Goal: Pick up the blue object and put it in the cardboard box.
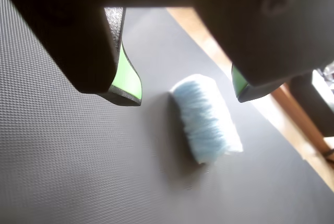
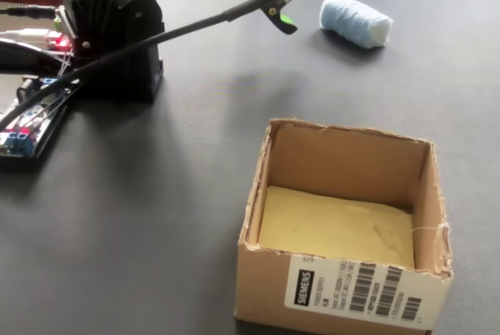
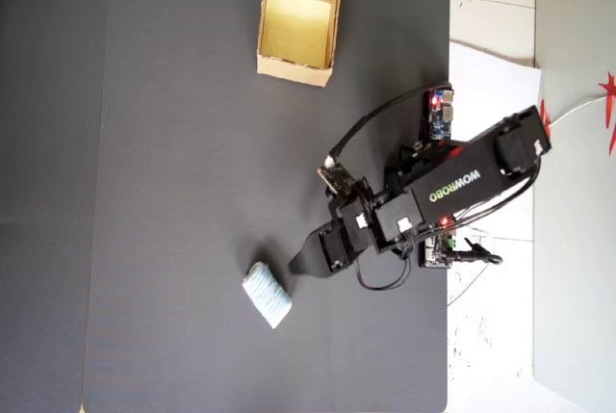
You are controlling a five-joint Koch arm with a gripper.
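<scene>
One pale blue object lying on the dark textured mat, sitting right of centre in the wrist view, its long side running from upper left toward lower right. Showing a fuzzy, ribbed surface there. Hanging above it, the gripper, filling the top of that frame, jaws standing wide apart, green-lined tips flanking the block's upper end, one at left centre, one at right. Gripping nothing; not touching the block, mat showing between tips and block.

Resting near the top right of the fixed view, the blue object lying flat on the mat, with the gripper hovering just to its left at the top centre, a green tip peeking out below the black body. Occupying the lower right of that frame, the cardboard box, open at the top, yellowish floor bare, a white barcode label stuck on its near wall. Sitting well apart from the block.

Looking down in the overhead view: the blue object lying below centre, the gripper pointing toward it from the upper right, just beside it. Standing at the top centre, the cardboard box, far from both. Stretching toward the right edge, the black arm, lettered in white, with a small blue circuit board glowing red just above it.
</scene>
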